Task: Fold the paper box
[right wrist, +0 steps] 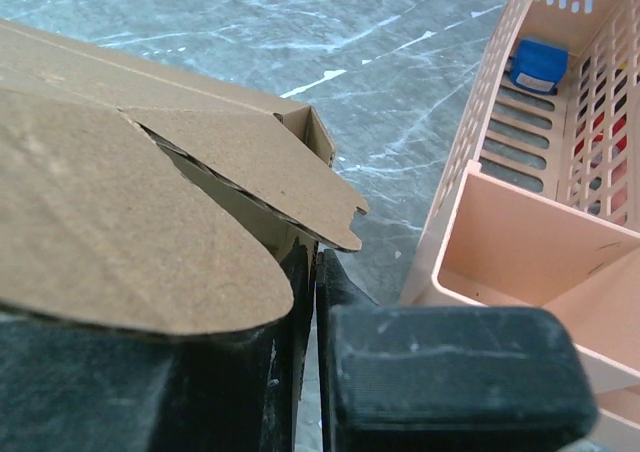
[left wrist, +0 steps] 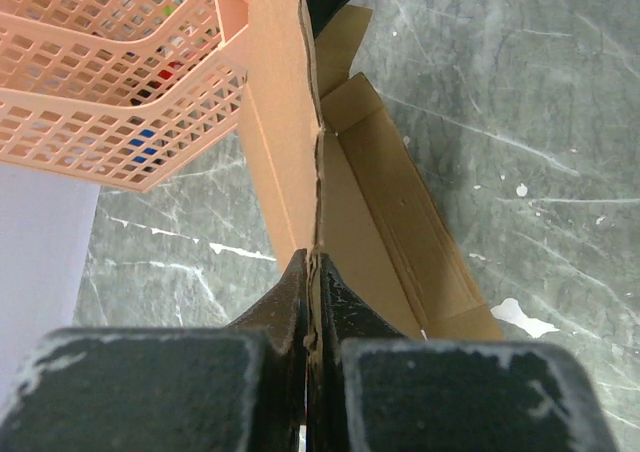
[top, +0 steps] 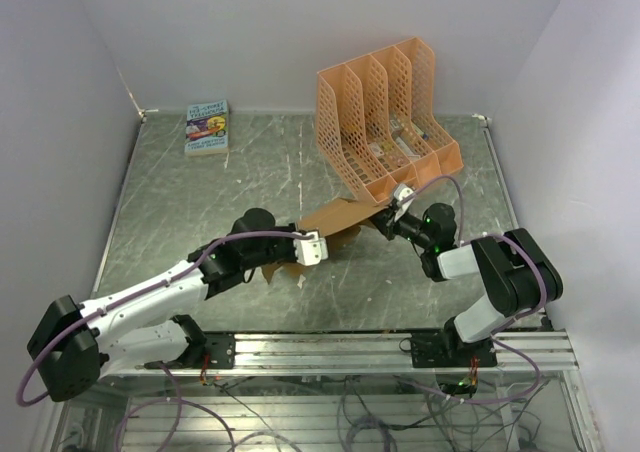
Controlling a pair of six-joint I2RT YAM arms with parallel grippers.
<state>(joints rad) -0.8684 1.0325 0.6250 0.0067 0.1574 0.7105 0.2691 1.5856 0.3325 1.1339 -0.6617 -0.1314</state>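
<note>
So, top view, progress: the paper box (top: pixel 335 227) is about midway by this reckoning, partly raised off the table (top: pixel 200 202), with flaps splayed and no closed carton yet. Tucking the tabs and closing the ends look to be left.
Top view, arms: the left gripper (top: pixel 315 247) reaches forward, raised and nearly stretched out, to the box's near end. The right gripper (top: pixel 393 210) is folded back across to meet the far end, so the box spans between the two tools.
Top view, surroundings: the orange rack (top: pixel 385 112) stands just beyond the right gripper, and a small book (top: pixel 207 127) lies well off, far ahead of the left gripper.
Left wrist, grip: the left gripper (left wrist: pixel 312 272) is pressed tight on the edge of an upright panel of the paper box (left wrist: pixel 290 122), with only the card's thickness between its fingers.
Left wrist, box: ahead of the tips a long trough-like wall opens to the tool's right. The orange rack (left wrist: pixel 110 72) sits up to its left.
Right wrist, grip: the right gripper (right wrist: pixel 310 272) is closed to a thin slit, seemingly on a wall of the paper box (right wrist: pixel 120 202) (a rounded flap hides one finger).
Right wrist, box: flaps fan out above and ahead of the fingers, and the orange rack (right wrist: pixel 520 242) is close on the tool's right.
</note>
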